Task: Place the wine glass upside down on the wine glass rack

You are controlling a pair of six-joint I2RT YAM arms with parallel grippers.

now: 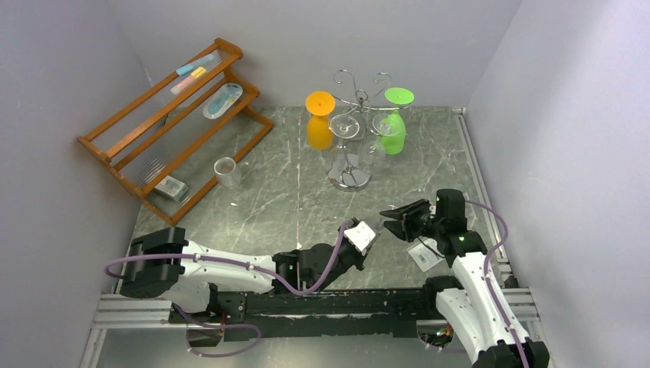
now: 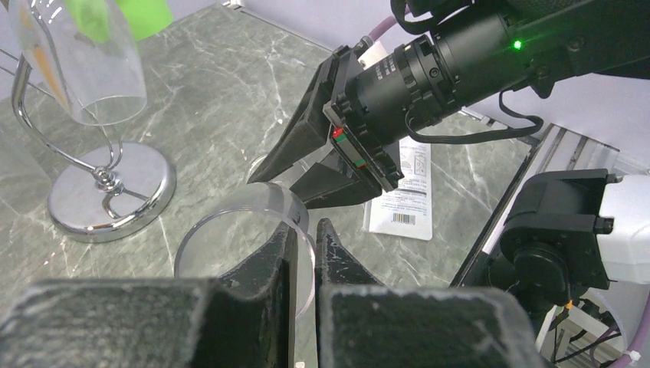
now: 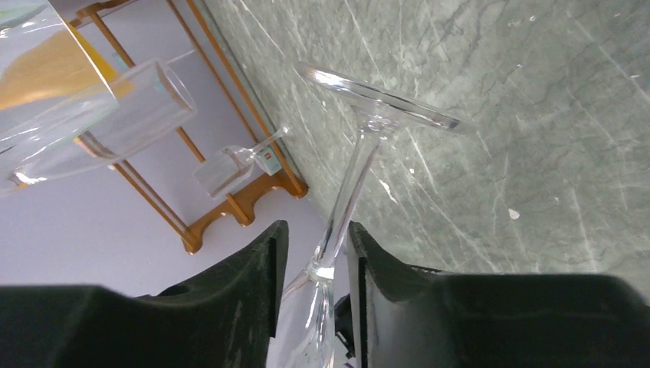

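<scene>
Left fingers (image 2: 268, 264) pinch the wine glass (image 2: 222, 245) rim; right fingers (image 3: 245, 268) straddle its stem, gap showing.

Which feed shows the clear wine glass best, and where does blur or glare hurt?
Right wrist: wine glass stem and foot sharp. Left wrist: bowl rim faint, left end effector blurred up close, bright glare on the wine glass rack base. Top external: glass almost vanishes against the table.

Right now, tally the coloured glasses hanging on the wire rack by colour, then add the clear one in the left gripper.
Orange wine glass on the wine glass rack: 1
Green wine glass on the rack: 1
Clear wine glass in the left gripper: 1
Total: 3
</scene>
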